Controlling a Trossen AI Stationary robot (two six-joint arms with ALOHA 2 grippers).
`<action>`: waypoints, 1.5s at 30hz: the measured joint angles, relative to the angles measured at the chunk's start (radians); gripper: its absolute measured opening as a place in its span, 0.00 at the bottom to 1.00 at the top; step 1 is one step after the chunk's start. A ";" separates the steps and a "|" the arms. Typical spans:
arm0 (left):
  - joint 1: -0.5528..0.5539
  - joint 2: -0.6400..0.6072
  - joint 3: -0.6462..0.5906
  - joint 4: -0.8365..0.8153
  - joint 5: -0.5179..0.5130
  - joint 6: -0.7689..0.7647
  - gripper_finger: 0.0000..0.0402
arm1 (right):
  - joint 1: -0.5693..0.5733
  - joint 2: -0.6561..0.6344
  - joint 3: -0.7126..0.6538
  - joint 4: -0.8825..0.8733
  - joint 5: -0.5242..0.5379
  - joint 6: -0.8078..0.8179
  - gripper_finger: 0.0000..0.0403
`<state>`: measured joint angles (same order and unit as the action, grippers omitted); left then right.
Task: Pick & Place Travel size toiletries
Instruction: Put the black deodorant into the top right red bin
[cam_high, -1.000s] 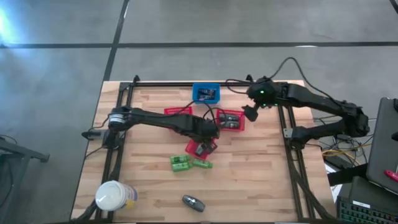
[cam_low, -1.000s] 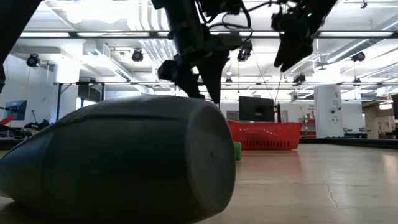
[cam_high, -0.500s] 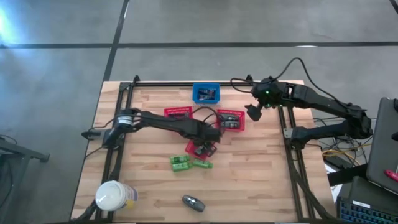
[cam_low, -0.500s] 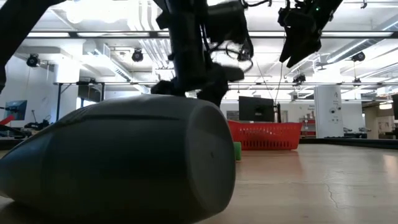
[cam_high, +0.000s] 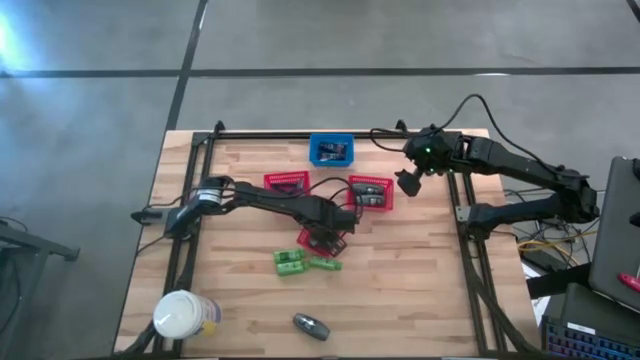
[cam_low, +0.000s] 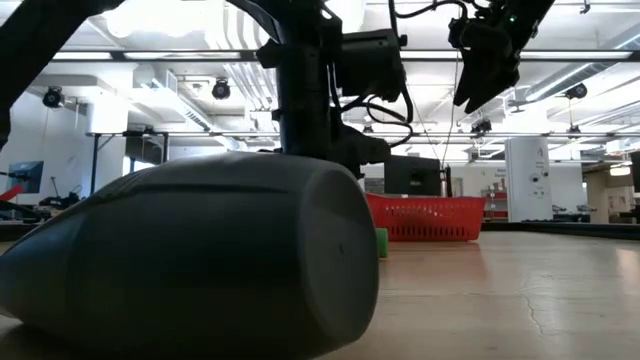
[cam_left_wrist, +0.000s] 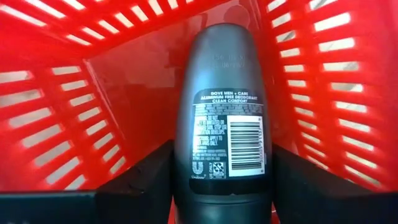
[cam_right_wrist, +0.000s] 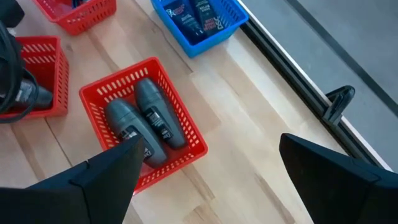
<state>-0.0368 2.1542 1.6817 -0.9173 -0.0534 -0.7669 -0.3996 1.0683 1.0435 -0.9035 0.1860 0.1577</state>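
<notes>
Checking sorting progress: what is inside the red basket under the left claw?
One grey deodorant bottle lies between the left claw fingers, inside the red basket. The floor beneath the bottle is covered.

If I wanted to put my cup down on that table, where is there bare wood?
Bare wood lies right of the green pieces and between the white-topped container and the left arm. It is crowded mid-table around the red baskets, where the left gripper works.
</notes>
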 joint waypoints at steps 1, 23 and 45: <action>0.000 -0.006 -0.001 -0.001 -0.007 0.000 0.53 | 0.000 0.000 -0.003 0.000 0.000 0.000 0.92; 0.150 -0.067 0.131 0.348 -0.158 0.787 0.53 | -0.010 -0.137 -0.001 -0.036 0.090 0.065 0.92; 0.189 -0.114 0.130 0.403 -0.085 1.069 0.53 | -0.028 -0.050 -0.079 0.157 -0.312 0.262 0.89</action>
<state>0.1518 2.0406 1.8118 -0.5138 -0.1380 0.3024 -0.4281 1.0185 0.9647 -0.7468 -0.1260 0.4193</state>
